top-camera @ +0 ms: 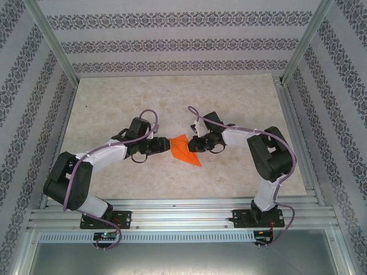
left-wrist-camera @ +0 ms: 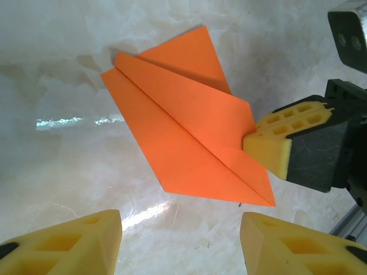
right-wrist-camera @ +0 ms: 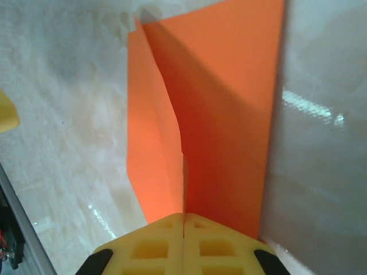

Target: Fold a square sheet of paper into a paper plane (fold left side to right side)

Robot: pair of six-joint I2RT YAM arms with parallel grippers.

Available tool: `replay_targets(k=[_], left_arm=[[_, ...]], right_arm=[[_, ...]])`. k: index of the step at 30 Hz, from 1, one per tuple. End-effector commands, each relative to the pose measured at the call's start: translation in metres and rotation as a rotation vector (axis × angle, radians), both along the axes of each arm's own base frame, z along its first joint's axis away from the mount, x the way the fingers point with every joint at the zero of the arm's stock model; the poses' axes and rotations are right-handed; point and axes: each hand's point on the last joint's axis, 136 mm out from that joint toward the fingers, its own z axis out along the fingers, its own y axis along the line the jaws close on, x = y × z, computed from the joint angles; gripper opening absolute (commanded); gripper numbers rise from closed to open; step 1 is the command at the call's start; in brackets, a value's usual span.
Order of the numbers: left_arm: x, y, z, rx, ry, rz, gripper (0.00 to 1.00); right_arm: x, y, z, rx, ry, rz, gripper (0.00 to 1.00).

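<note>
The pale marble-look table (top-camera: 172, 97) carries everything, and the left arm (top-camera: 86, 166) and right arm (top-camera: 265, 153) reach in from its near edge to meet near the middle. Between them lies the paper plane (top-camera: 184, 150), a bright orange wedge with layered flaps, its long pointed body flat on the surface while one flap lifts off it along a sharp crease. The right gripper (right-wrist-camera: 183, 220) is clamped on the paper's edge, its yellow pads pressed together with the orange sheet caught between them; from the left wrist the same claw's fingertip (left-wrist-camera: 269, 146) sits against the layered part near the narrow end. The left gripper (left-wrist-camera: 180, 229) stands spread wide just short of the paper (left-wrist-camera: 189, 137), touching nothing. This stock looks very light and thin — it should bend at the slightest push and slide easily on the glossy tabletop, so I judge one claw must pin it while the other works. The creases give it some stiffness lengthwise, yet the loose flap (right-wrist-camera: 155, 132) will likely spring back unless pressed flat. A free edge or corner of that raised flap looks the best place to take hold, pinching gently — a hard squeeze or a tug could crumple or tear it.
</note>
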Motion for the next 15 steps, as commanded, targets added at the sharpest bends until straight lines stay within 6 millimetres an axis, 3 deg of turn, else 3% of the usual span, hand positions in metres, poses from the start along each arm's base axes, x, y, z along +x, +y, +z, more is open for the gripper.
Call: replay_targets(k=[1,6,11,15], left_arm=[[0.012,0.007,0.026,-0.051,-0.089,0.050,0.60],[0.015,0.008,0.068,-0.146,-0.201,0.080,0.67],[0.018,-0.003,0.121,-0.366,-0.320,0.105,0.70],[0.020,-0.014,0.142,-0.474,-0.348,0.081,0.68]], right_arm=[[0.003,0.005,0.041,0.097,-0.078,0.007,0.00],[0.002,0.001,0.077,0.172,-0.149,-0.017,0.00],[0.003,0.003,0.119,0.280,-0.220,-0.057,0.00],[-0.001,0.007,0.148,0.356,-0.249,-0.062,0.00]])
